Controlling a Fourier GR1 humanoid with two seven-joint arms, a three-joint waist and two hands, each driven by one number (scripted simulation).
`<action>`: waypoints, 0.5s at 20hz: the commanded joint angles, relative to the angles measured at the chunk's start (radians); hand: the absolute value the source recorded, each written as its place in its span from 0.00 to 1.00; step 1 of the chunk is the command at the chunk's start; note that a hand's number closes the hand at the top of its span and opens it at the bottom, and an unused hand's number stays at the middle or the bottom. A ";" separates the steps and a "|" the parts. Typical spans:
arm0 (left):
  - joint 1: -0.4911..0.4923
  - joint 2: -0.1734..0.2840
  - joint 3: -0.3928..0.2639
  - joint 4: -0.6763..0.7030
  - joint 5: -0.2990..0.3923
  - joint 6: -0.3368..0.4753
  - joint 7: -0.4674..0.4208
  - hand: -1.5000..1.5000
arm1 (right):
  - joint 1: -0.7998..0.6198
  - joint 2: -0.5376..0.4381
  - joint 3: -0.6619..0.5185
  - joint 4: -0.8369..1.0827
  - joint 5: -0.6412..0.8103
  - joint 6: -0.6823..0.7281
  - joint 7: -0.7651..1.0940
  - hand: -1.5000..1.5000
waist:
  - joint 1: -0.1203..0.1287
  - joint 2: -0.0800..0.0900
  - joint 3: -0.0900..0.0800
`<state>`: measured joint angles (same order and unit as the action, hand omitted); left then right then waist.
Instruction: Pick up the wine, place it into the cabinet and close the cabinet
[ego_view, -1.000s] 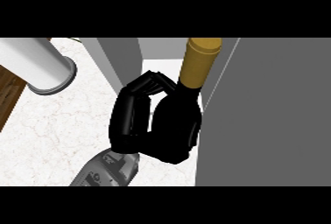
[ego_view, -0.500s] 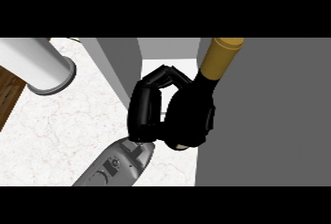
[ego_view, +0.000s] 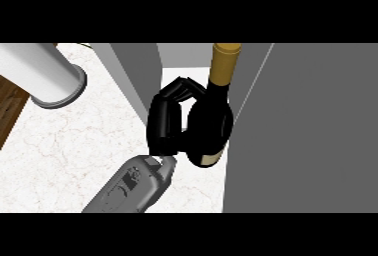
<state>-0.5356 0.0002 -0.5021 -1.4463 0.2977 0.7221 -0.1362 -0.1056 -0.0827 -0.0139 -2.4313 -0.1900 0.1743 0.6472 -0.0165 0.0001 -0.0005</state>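
1. Head view: one black hand (ego_view: 165, 125) on a grey forearm (ego_view: 131, 185) has its fingers curled round the dark wine bottle with a gold neck (ego_view: 212, 120); which hand it is, I cannot tell.
2. The bottle is between the grey cabinet door (ego_view: 310, 125) and a grey cabinet wall (ego_view: 136, 75).
3. A white cylinder (ego_view: 40, 75) stands on the white marble counter (ego_view: 66, 150) at the left.

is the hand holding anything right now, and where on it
The hand is curled round the wine bottle, on its dark body just below the gold neck.
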 joint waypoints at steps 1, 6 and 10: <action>0.056 0.000 0.006 0.006 -0.010 -0.030 -0.034 1.00 | 0.043 0.018 0.001 -0.107 -0.055 -0.015 0.021 0.00 | 0.010 -0.001 0.000; 0.016 0.030 0.005 0.106 -0.041 -0.022 -0.054 1.00 | 0.107 0.004 -0.021 -0.182 -0.111 0.012 0.024 0.00 | 0.000 -0.003 0.001; -0.008 0.000 -0.015 0.205 -0.024 0.001 -0.161 1.00 | 0.033 -0.010 -0.041 -0.109 -0.102 0.002 0.019 0.00 | 0.002 0.000 0.000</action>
<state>-0.5287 0.0029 -0.5198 -1.3073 0.2727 0.7228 -0.2368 -0.0921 -0.0828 -0.0283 -2.4273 -0.1924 0.1799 0.6201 -0.0137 -0.0004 0.0000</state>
